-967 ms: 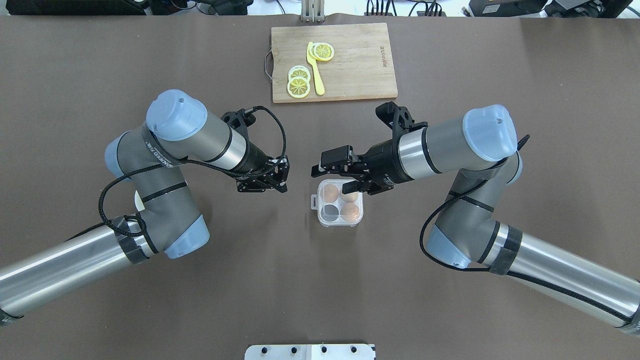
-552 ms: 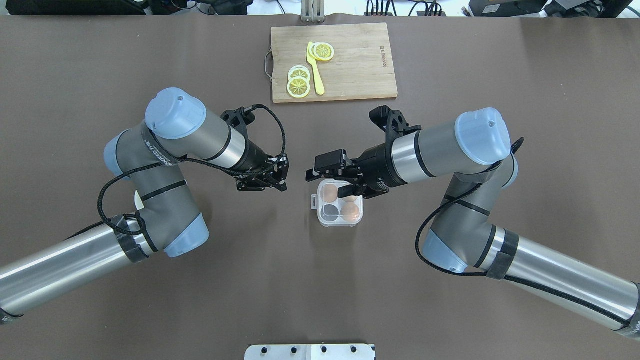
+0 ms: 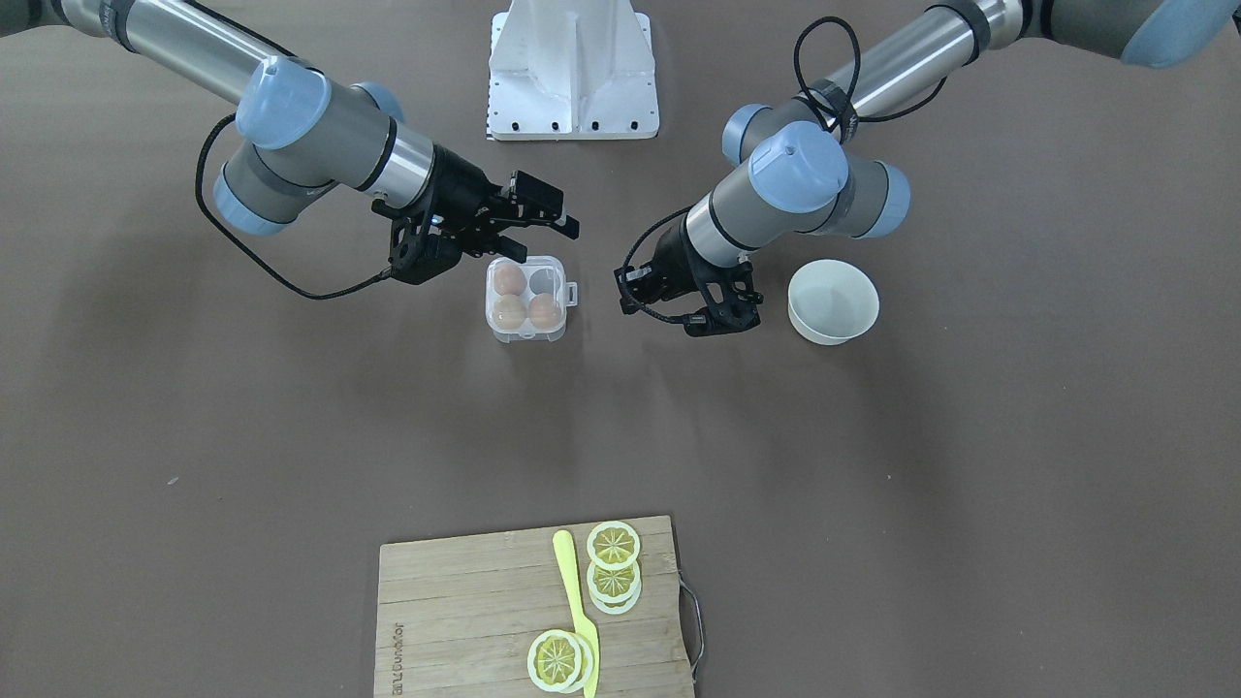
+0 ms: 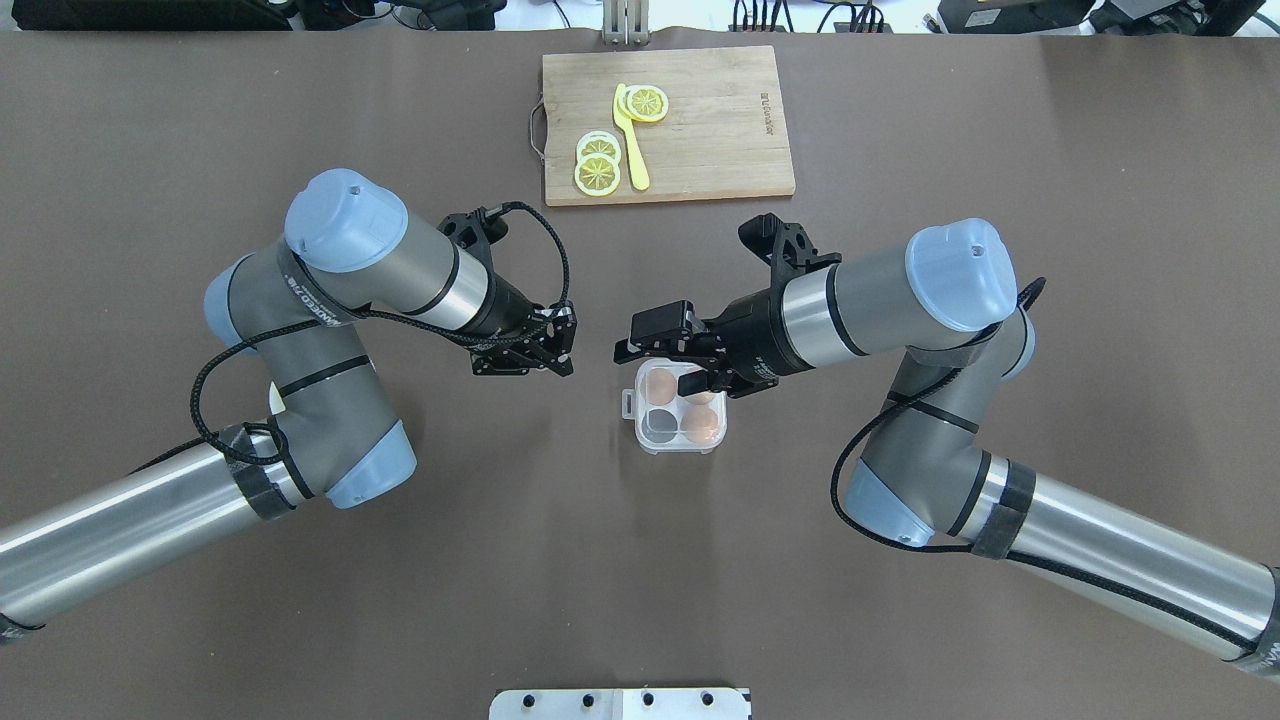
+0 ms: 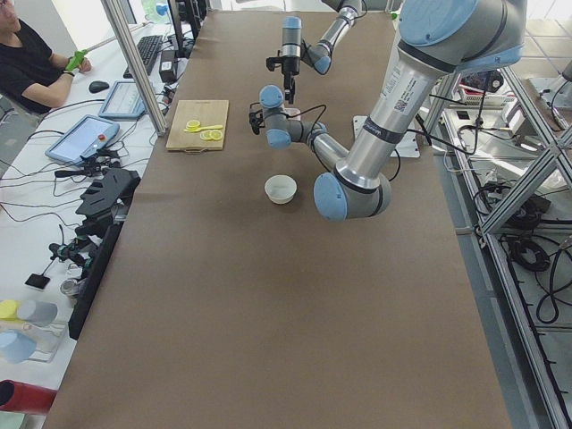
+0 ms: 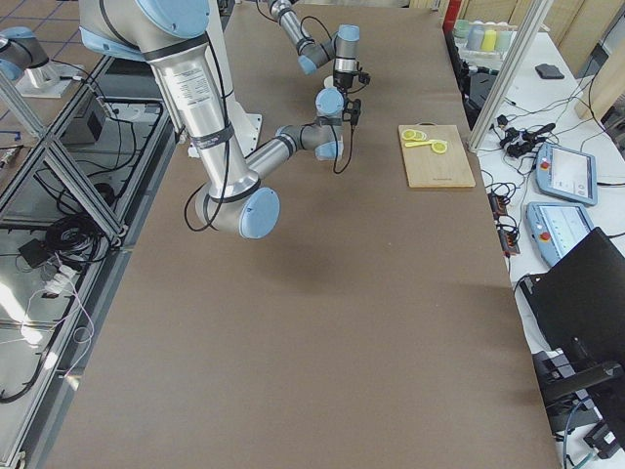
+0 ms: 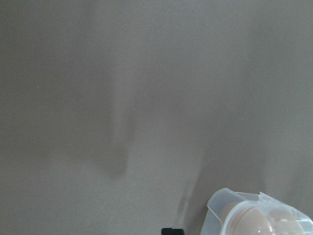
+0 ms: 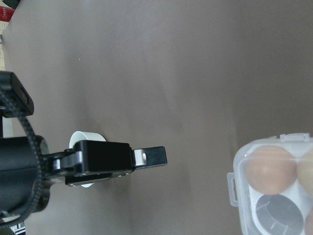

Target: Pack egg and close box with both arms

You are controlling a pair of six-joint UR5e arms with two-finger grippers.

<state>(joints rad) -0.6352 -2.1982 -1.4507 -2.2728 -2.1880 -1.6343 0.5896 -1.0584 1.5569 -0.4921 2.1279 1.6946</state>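
Sitting near the middle of the brown worktop (image 4: 640, 580), the box (image 4: 680, 449) is lying flat and square to the robot, its latch tab (image 4: 627, 403) pointing toward the robot's left. Three eggs (image 3: 508, 312) are standing in its cups with their long axes upright, so each is showing as a round outline from above. The empty cup (image 3: 546, 281) is sitting at the corner nearest the robot on the tab side. Whether the clear lid is latched I cannot tell.

The right hand (image 4: 657, 366) is hovering above the box's far edge, its fingers spread wide and gripping nothing. One finger is crossing over the far egg on the robot's right, and the other is reaching past the box. The left hand (image 4: 560, 345) is hanging beside the box on the tab side, apart from it. It is fully shut.

The front-facing view is showing all three eggs uncovered, and a white bowl (image 3: 834, 301) beside the left arm (image 3: 776, 194). In the overhead view the finger is covering part of one egg, and the arm is hiding nearly all of the bowl. The right wrist view is showing the ribbed floor of the empty cup, while the left wrist view is catching only one corner of the box. A cutting board (image 4: 720, 130) carrying lemon slices (image 4: 598, 165) is lying at the far edge.
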